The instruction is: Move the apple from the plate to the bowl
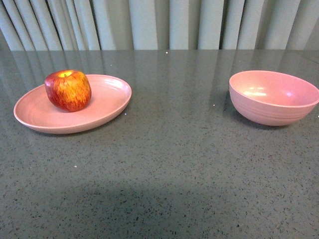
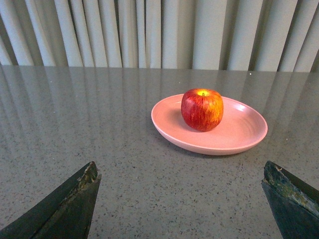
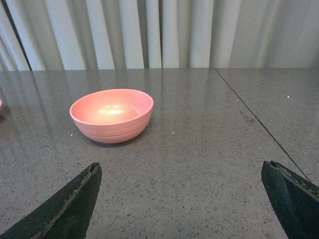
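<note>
One apple [image 2: 202, 109] sits on the plate [image 2: 241, 130], beyond the left tool [image 2: 180, 169].

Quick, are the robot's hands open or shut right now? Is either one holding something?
Left gripper: open, holding nothing.
Right gripper: open, holding nothing.

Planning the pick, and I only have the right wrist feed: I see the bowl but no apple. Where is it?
Observer: The apple sits on the plate, to the robot's left in the front view.
Operator: Upright?
Observer: Yes, its stem dimple faces up.
Operator: Is the left gripper on it?
Observer: No. The left gripper is open and apart from the plate, with nothing between its fingers.
</note>
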